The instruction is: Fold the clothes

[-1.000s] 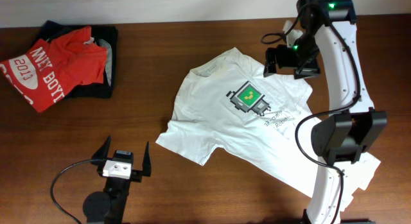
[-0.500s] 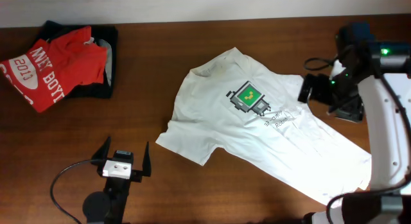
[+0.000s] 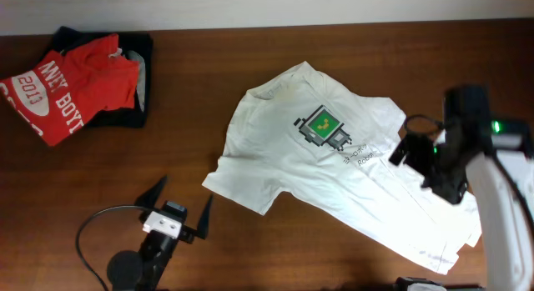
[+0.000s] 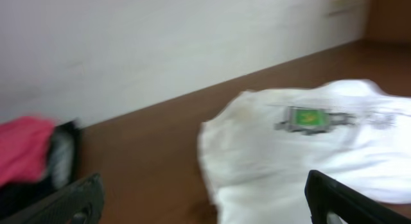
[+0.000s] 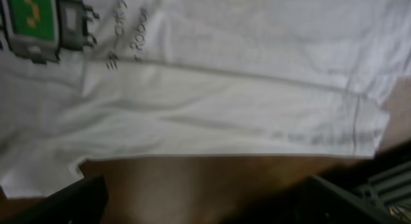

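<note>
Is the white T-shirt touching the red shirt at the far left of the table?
Apart. The overhead view shows a wide stretch of bare table between the white T-shirt and the red shirt.

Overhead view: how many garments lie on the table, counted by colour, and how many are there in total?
White T-shirt: 1
Red shirt: 1
Black garment: 0
Total: 2
Grey strip beside the red one: not counted, I cannot tell whether it is a separate piece.
</note>
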